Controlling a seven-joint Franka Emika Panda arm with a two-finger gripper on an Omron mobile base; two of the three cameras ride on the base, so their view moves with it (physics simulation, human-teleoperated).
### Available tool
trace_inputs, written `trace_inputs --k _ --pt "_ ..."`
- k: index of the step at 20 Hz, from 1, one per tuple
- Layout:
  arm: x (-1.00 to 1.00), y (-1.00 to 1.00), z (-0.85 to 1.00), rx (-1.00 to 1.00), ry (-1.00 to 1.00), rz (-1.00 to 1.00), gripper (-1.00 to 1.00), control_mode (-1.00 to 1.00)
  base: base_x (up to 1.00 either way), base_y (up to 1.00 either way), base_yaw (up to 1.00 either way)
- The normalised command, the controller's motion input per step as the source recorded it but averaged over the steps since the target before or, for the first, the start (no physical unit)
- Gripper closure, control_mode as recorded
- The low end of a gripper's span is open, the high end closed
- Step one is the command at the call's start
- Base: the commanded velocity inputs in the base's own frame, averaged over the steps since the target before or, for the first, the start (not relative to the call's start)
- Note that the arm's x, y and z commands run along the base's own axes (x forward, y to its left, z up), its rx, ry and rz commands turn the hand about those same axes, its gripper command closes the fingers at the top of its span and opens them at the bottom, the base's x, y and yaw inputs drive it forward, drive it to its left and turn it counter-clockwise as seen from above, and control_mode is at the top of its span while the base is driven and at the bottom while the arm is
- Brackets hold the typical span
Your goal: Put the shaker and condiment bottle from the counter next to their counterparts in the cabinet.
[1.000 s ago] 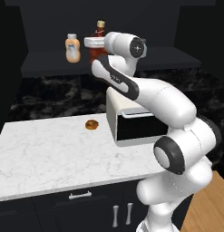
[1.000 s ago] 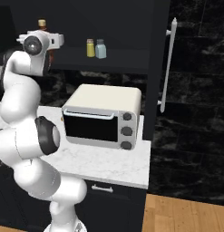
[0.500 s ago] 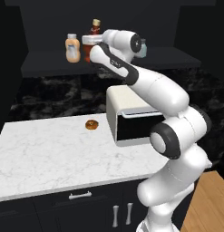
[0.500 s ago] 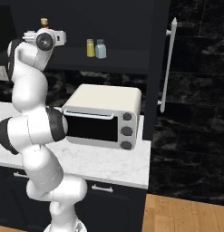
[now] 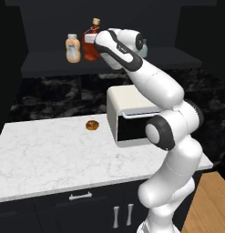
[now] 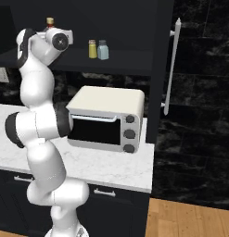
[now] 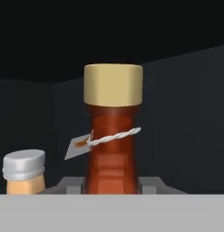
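Condiment bottle: red-orange, faceted body, narrow neck, tan cork-like cap; a twisted white string with a small tag circles the neck in the hand view.
Bottle position: held upright in the pincer over the shelf of the cabinet, just beside the peach-orange squeeze bottle, on that bottle's right in the left base view.
Pincer: at the bottle's body, raised to shelf height; grey finger bases flank the bottle's lower body in the hand view, clamped on it.
Shaker: grey-blue, grey cap, on the same shelf, just beside the small yellow shaker.
Table: white marble; carries a toaster oven and a small brown round item.
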Motion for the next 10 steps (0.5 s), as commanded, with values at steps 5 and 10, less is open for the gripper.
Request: trace_inputs --k 5,10 --pt "0.36 0.17 0.0 0.0 0.0 0.0 -1.0 -1.0 0.0 0.0 0.0" --pt "0.17 0.12 0.0 0.0 0.0 0.0 -1.0 -1.0 0.0 0.0 0.0"
